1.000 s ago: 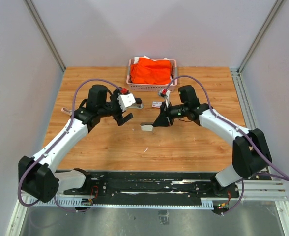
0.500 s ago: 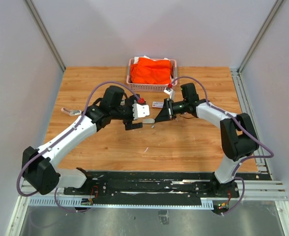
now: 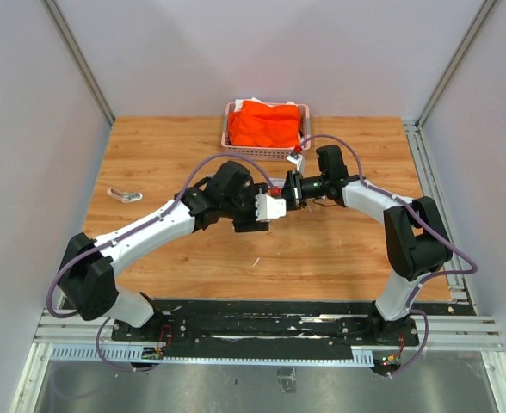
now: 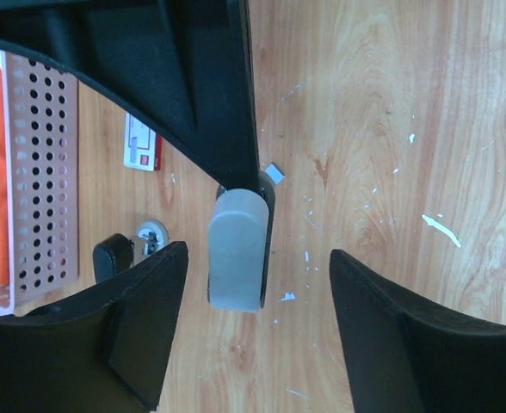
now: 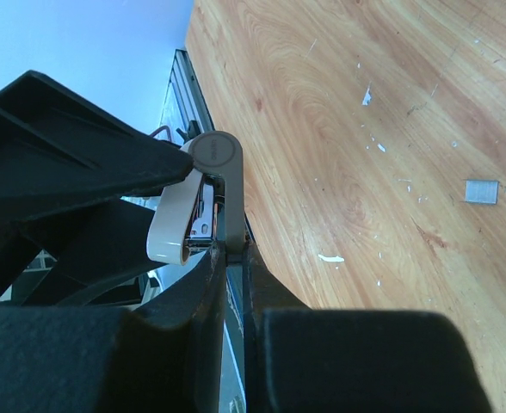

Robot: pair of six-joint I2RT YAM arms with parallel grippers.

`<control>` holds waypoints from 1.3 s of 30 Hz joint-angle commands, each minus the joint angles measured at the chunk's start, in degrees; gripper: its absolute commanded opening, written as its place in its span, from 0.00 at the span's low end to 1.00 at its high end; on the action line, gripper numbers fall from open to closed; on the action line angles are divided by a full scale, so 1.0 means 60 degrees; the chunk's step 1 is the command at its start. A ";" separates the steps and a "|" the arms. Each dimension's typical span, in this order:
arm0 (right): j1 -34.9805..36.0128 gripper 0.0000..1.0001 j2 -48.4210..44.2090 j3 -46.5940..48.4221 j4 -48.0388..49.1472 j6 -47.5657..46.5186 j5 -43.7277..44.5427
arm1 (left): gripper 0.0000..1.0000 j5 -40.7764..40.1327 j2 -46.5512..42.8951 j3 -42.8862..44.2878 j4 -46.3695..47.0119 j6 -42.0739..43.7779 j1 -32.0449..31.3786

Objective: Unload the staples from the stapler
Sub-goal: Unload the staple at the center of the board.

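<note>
My right gripper (image 5: 233, 258) is shut on the thin base plate of the grey stapler (image 5: 225, 176) and holds it off the table. Its beige top arm (image 5: 172, 225) is swung away from the base, baring the metal magazine; I cannot tell whether staples are inside. In the left wrist view the stapler's rounded grey end (image 4: 236, 249) sits between my left gripper's (image 4: 253, 301) fingers (image 4: 141, 318), which stand open on either side without touching it. From above, the left gripper (image 3: 266, 209) meets the right gripper (image 3: 289, 191) at mid-table. Tiny pale flecks (image 4: 441, 229) lie scattered on the wood.
A pink basket (image 3: 264, 155) holding orange cloth stands at the back centre. A small white box with a red label (image 4: 143, 151) lies near it. A small silvery object (image 3: 125, 195) lies at the table's left. A little grey square (image 5: 482, 191) rests on the wood.
My left arm has swung right to the stapler and its jaws have narrowed around the stapler's end. The right gripper moved back with the stapler, then held still.
</note>
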 commanded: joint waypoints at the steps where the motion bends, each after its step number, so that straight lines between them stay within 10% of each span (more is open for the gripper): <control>1: -0.0089 0.00 -0.0182 -0.0184 0.0240 0.0208 -0.0101 | 0.66 -0.0308 0.0197 0.0524 0.0405 -0.0402 -0.0202; 15: -0.0174 0.00 -0.0125 -0.0254 0.0242 0.0294 0.0042 | 0.37 -0.0327 0.0635 0.0732 0.0243 -0.0563 -0.0543; 23: -0.0320 0.00 -0.0169 -0.0357 0.0260 0.0294 0.0155 | 0.01 -0.0580 0.0694 0.0744 0.0331 -0.0723 -0.0574; 39: -0.0962 0.00 0.0152 -0.0723 0.0737 0.0220 -0.0021 | 0.00 0.0558 -0.0123 0.0772 0.0674 -0.2001 -0.0015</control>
